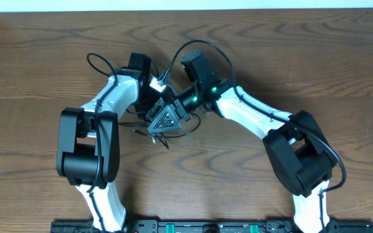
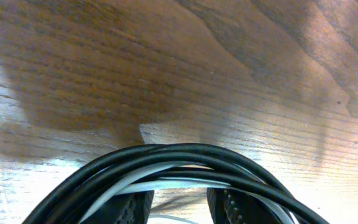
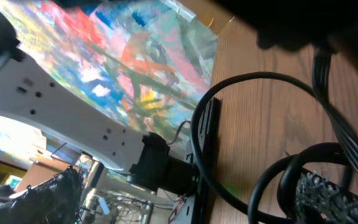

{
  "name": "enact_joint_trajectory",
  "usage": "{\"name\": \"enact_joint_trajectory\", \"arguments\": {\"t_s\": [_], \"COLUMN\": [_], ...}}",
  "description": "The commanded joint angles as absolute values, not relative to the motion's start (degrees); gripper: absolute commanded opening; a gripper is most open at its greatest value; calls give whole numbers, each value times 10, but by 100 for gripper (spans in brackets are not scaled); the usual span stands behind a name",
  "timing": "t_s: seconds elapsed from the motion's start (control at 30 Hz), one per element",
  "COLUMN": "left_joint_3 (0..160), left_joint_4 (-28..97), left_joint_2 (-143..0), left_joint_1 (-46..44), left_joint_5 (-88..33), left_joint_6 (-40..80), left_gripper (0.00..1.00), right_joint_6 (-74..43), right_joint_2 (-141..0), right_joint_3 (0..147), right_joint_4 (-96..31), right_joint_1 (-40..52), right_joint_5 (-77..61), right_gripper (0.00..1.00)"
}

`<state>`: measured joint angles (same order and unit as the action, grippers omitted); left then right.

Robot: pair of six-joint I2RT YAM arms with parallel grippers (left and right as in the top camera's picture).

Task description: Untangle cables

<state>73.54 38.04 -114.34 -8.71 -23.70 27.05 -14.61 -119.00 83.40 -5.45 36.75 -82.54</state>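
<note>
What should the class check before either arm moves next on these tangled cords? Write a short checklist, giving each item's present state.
1. Black cord separated from white cord: not ok, they overlap.
2. Left gripper firmly holding the cords: cannot tell.
3. Right gripper open: ok.
4. Grippers spaced apart: not ok, they crowd together in the overhead view.
5. Cords lying flat on the table: cannot tell.

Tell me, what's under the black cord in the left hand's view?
A white cord threads through the black cord, with bare wooden table beneath. The bundle crosses the left gripper's fingers, hiding their tips.
</note>
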Motion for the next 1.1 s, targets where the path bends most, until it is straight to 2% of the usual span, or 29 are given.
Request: {"name": "enact_joint_trajectory", "arguments": {"t_s": [0.0, 0.47, 0.63, 0.93, 1.07], "left_joint_3": [730, 730, 730, 730, 730], "left_joint_4": [375, 375, 375, 375, 374], "left_joint_2": [-1154, -1154, -1154, -1154, -1153], "left_joint_1": [-86, -65, -65, -65, -65], "left_joint_5": [-232, -232, -232, -236, -275], "left_joint_6": [267, 267, 267, 265, 228], "left_gripper": [35, 35, 35, 35, 42], "right_joint_6": [-148, -148, -124, -46, -27], "right_joint_2": [-1124, -1052, -1053, -1053, -1053], "right_joint_3": [843, 843, 843, 843, 843], "right_joint_4": [-47, -56, -105, -299, -352], "right_joint_1": [348, 287, 288, 330, 358], "right_joint_5": [-895, -895, -884, -569, -446], "right_gripper": [99, 98, 98, 99, 99]}}
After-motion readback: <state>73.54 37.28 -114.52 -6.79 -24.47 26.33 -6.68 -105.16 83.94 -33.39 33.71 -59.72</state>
